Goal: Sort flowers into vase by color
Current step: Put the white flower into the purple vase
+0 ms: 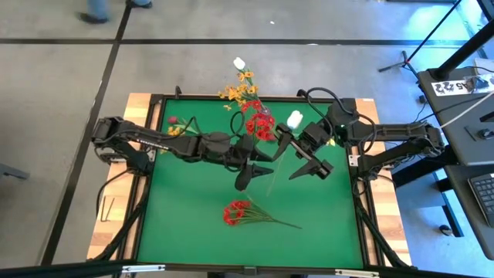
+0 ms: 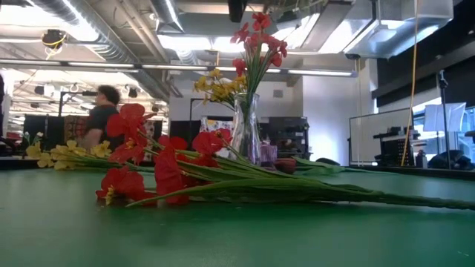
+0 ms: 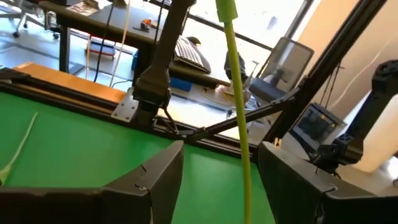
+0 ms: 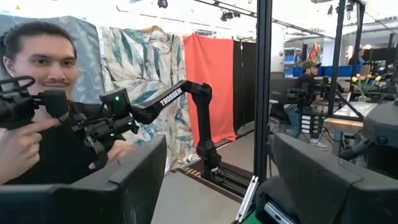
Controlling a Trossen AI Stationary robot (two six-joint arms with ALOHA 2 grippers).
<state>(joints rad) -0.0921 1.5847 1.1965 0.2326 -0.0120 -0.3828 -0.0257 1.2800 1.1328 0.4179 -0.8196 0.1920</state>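
A white tulip bud shows beside my right arm's wrist. Its thin green stem runs between the open fingers of my left gripper and seems to touch neither; what holds it up I cannot tell. My right gripper is open just to the right, with nothing between its fingers. A glass vase at the table's far middle holds red flowers, yellow ones and a white bud. A red bunch lies flat on the green mat.
Yellow flowers and a small pink bud lie at the far left of the mat, the yellow ones also showing in the low view. The red bunch's stems reach toward the right. A person holding black robot hand-controls is at the table's near side.
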